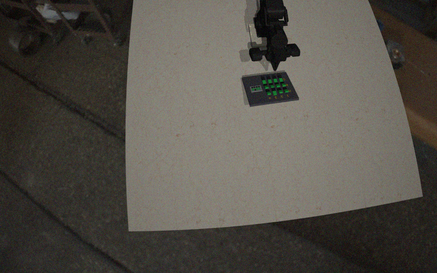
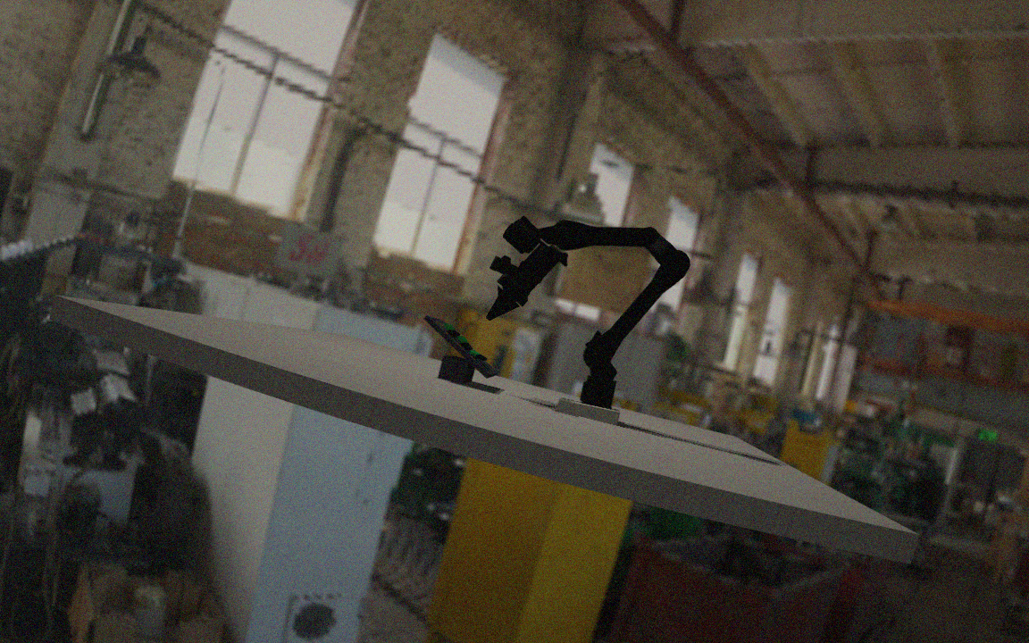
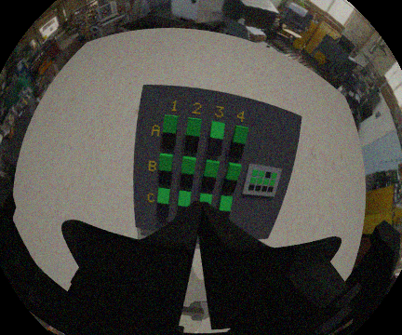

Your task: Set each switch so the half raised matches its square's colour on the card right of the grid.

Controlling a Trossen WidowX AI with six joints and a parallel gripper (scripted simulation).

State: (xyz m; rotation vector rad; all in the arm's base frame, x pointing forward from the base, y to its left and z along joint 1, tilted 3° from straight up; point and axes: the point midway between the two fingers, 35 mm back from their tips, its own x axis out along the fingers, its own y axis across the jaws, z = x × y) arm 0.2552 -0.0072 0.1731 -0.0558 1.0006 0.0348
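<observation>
The tilted dark panel (image 1: pixel 253 100) (image 2: pixel 489 371) (image 3: pixel 268 140) bears switches in rows A, B, C and columns 1 to 4. In the wrist view, switches A1 (image 3: pixel 169 125), A2 (image 3: pixel 194 127) and A4 (image 3: pixel 240 134) and all of row B show raised green halves. A3 (image 3: pixel 217 130) and row C show flat, brighter green faces, as pressed down. The card (image 3: pixel 246 184) (image 1: pixel 260 90) shows a far row green, green, dark, green, a green middle row and a dark near row. My gripper (image 1: pixel 275 69) (image 2: pixel 489 318) (image 3: pixel 200 207) is shut and empty, above and off the panel's near edge, hiding row C's nearer halves partly.
The panel stands on a dark block (image 2: pixel 455 369) on the pale table (image 1: pixel 213 162) (image 2: pixel 326 375). The arm's base (image 2: pixel 598 391) stands behind the gripper, with a pale plate (image 2: pixel 587 411) at its foot. The card is beside column 4.
</observation>
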